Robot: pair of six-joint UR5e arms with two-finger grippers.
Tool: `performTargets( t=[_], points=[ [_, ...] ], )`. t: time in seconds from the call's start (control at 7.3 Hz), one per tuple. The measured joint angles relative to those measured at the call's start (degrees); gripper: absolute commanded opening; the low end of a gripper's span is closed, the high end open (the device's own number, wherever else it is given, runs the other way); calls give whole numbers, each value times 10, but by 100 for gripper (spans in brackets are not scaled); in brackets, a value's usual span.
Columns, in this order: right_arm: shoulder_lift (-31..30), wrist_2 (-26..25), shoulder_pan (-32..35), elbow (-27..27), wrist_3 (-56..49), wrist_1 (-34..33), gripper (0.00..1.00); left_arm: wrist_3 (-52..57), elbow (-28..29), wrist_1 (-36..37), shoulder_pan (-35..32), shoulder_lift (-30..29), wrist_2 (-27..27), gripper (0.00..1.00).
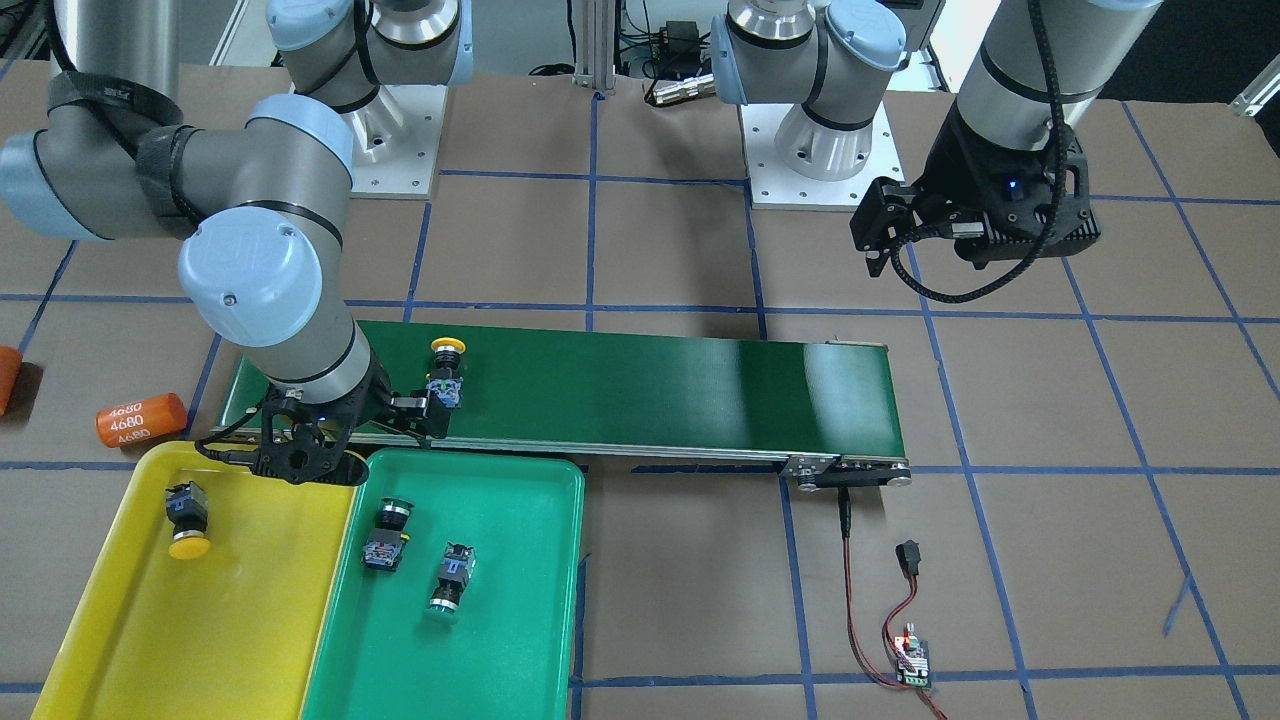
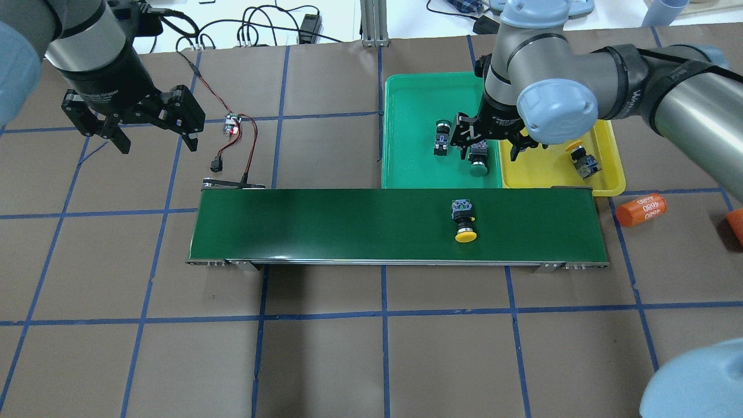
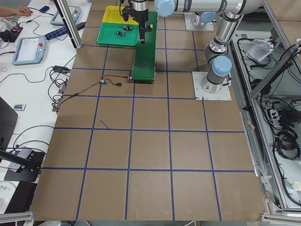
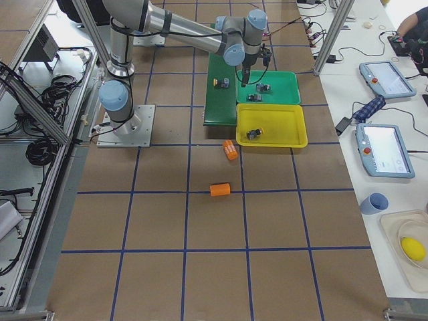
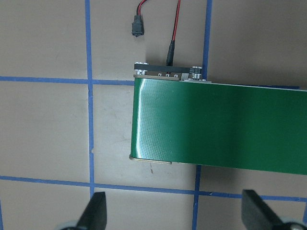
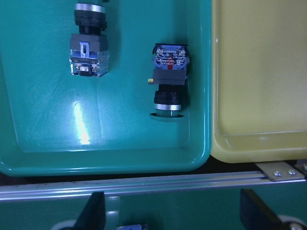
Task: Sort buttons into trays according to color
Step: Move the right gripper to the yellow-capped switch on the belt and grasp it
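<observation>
One yellow button [image 2: 464, 223] lies on its side on the conveyor belt [image 2: 325, 226], cap toward the robot, not yet sorted. The second yellow button [image 2: 582, 161] rests in the yellow tray [image 2: 612, 180], and both green buttons [image 2: 443, 138] lie in the green tray [image 2: 406, 93]. The right end effector [image 2: 489, 154] hovers over the seam between the two trays, fingers spread and holding nothing. The left end effector [image 2: 158, 142] hangs well apart over the worktop [image 2: 325, 360] past the belt's other end, likewise spread and empty.

The step in hand looks like fetching the belt button. It should go best with the fingers set either side of the blocky black body rather than the round cap, which would likely slip. A lift high enough to clear the tray rim should follow.

The overhead view shows that button whole. The right wrist view shows only the green pair, the tray seam, the belt's edge and a sliver of the belt button. The left wrist view shows just the belt's far end and a wire.
</observation>
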Motion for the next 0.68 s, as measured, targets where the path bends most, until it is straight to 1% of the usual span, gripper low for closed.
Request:
performTargets(
  t=[0.27,0.41,0.55,0.68],
  points=[
    [0,0,-1,1,0,1,100,-13,1,-1,0,-5,-3,100],
    [-1,1,0,6,2,3,97,-26,2,-1,0,-5,-6,100],
    [-9,2,1,28,3,3,98,-34,2,-1,0,-6,-8,100],
    [-28,2,1,70,3,-9,98,-35,3,-1,1,-5,-9,100]
  ],
)
